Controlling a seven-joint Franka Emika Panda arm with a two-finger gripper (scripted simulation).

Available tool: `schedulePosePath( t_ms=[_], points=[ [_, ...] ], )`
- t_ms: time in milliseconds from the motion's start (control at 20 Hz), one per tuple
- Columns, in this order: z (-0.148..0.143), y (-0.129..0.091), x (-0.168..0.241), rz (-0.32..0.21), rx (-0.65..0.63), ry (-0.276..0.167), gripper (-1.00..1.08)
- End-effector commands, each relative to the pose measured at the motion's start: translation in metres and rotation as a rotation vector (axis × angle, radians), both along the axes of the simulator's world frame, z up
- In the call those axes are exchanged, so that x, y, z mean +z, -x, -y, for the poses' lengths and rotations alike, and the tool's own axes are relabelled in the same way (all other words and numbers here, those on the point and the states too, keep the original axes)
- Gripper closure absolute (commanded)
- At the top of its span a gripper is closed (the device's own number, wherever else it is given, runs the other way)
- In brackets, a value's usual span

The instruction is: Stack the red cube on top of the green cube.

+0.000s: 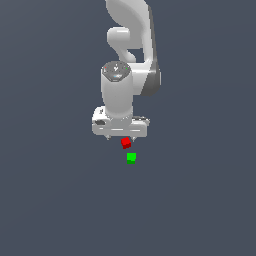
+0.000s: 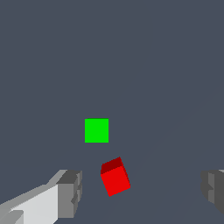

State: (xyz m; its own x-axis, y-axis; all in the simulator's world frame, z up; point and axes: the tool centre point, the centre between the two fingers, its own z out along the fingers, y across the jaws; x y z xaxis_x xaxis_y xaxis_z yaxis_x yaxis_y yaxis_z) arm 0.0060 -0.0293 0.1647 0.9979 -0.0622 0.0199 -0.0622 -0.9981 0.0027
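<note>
Spread wide, the gripper: one grey pad and the other pad well apart in the wrist view, nothing clamped between them and neither pad touching anything. Red cube between the two pads, nearer the first pad than the other, clear grey floor showing on both sides of it. Turned at an angle, that red cube, a brighter top face and a darker side face both on show, edges not square with the pads. Green cube near the red cube but apart from it, a strip of floor between the two, seen flat-on as a plain square and lying outside the gap of the pads.

In the exterior view, gripper hanging from the white arm, pointing down, fingertips small and mostly hidden under the wide white hand body. Red cube just below that hand body, right by the fingertips; contact or height above the floor not readable from this angle. Green cube near the red cube, lower in that view and slightly toward the exterior view's right, not touching it. Red cube not on top of the green cube; both apart on the plain grey floor.
</note>
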Motion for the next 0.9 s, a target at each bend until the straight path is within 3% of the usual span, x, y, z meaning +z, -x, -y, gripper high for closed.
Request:
schedulePosePath(
  t_ms=[0,450,850],
  points=[
    [0.0,0.0,0.0,0.0,0.0,0.0,-0.92],
    [-0.005,0.011,-0.015,-0.003,0.065,0.0,-0.92],
    [-0.015,0.039,-0.054,-0.011,0.229,-0.001,-0.92]
  ],
)
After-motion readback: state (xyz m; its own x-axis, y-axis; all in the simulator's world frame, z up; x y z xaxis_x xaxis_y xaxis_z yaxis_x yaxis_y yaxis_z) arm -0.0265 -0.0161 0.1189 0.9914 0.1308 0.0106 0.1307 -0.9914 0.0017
